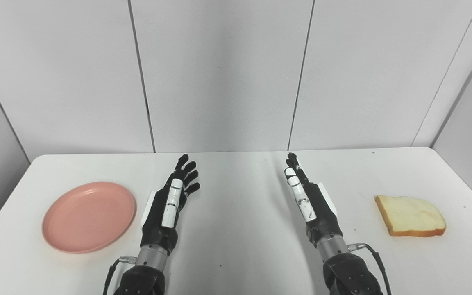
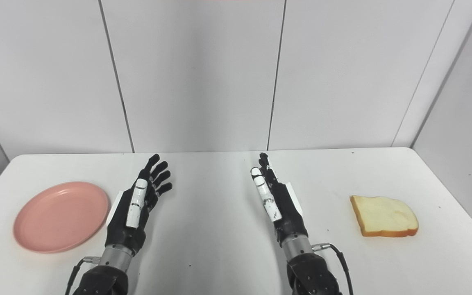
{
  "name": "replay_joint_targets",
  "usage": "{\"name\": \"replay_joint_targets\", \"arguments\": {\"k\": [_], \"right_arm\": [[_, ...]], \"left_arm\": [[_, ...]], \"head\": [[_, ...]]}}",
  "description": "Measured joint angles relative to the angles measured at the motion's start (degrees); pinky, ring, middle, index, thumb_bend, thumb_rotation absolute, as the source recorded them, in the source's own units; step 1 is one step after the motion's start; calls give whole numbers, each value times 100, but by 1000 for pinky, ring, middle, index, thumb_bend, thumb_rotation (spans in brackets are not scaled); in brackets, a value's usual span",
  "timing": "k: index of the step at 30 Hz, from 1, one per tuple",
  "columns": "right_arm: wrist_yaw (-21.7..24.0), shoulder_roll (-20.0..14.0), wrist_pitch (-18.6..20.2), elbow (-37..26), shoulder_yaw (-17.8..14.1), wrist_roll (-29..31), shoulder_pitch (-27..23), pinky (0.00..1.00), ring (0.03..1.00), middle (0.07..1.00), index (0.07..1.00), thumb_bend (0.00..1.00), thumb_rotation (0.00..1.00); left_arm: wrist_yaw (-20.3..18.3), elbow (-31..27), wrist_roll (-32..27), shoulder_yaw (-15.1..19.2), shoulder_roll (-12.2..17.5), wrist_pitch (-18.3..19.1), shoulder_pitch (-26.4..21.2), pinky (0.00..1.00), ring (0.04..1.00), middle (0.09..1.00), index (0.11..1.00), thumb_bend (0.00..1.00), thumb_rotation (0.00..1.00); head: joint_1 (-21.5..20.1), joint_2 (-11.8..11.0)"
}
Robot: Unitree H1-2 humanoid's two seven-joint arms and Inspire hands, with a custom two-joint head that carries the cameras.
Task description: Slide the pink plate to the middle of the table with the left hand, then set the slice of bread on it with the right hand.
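While both arms reach in over the white counter (image 1: 236,213), neither holds anything. The left robot hand (image 1: 170,205) is extended with fingers apart, just beside the right edge of the pink plate (image 1: 89,216) but apart from it. The plate lies flat at the counter's left side. The right robot hand (image 1: 307,200) is likewise extended and empty, fingers straight. The slice of bread (image 1: 410,216) lies flat at the counter's right side, well apart from that hand.

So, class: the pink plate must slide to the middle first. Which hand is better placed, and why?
The left hand: open, just right of the pink plate. The right hand, also open, is nearer the bread.
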Motion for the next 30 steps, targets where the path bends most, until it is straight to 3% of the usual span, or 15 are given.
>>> {"name": "replay_joint_targets", "arguments": {"k": [8,15,18,30], "right_arm": [[-4,32,0,0,-20,6,0,1000,1000,1000,1000,247,1000],[-4,32,0,0,-23,3,0,1000,1000,1000,1000,245,1000],[-4,29,0,0,-11,-33,0,1000,1000,1000,1000,249,1000],[0,29,0,-1,-12,-35,0,996,1000,1000,1000,233,1000]], "left_arm": [[0,-2,16,-15,5,0,0,855,917,933,921,553,1000],[60,-6,507,-127,69,1,0,852,917,930,918,569,1000],[67,-31,689,-196,87,2,0,895,934,938,929,561,1000],[64,-131,999,-308,192,7,1,881,940,946,942,552,1000]], "head": [[0,0],[0,9],[0,9],[0,18]]}}
